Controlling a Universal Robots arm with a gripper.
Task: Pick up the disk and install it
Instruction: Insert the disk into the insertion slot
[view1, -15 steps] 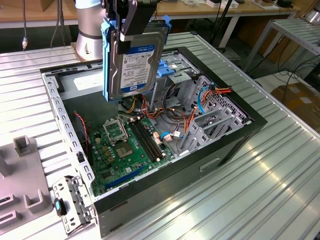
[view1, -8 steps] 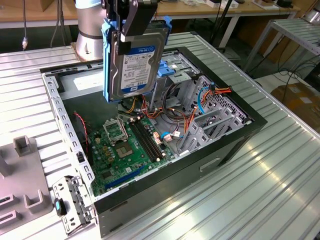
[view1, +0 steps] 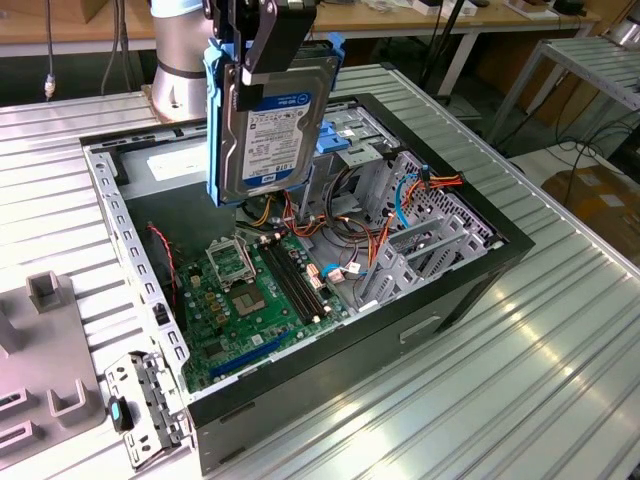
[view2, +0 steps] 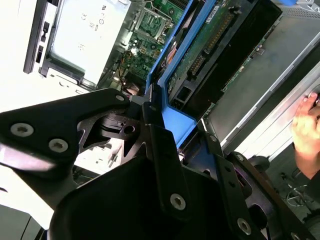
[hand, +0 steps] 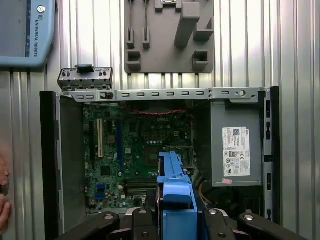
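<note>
The disk, silver-grey with a blue-and-white label and blue side rails, hangs on edge above the open computer case. My gripper is shut on its upper end, over the motherboard and the drive bay area. In the second wrist view the black fingers clamp the blue rail of the disk. In the first wrist view the disk's blue rail points down between the gripper's arms toward the motherboard.
A grey power-supply box sits inside the case. A black-and-silver metal bracket with a small blue knob and a grey fixture plate lie beside the case. A person's hand rests near the case edge.
</note>
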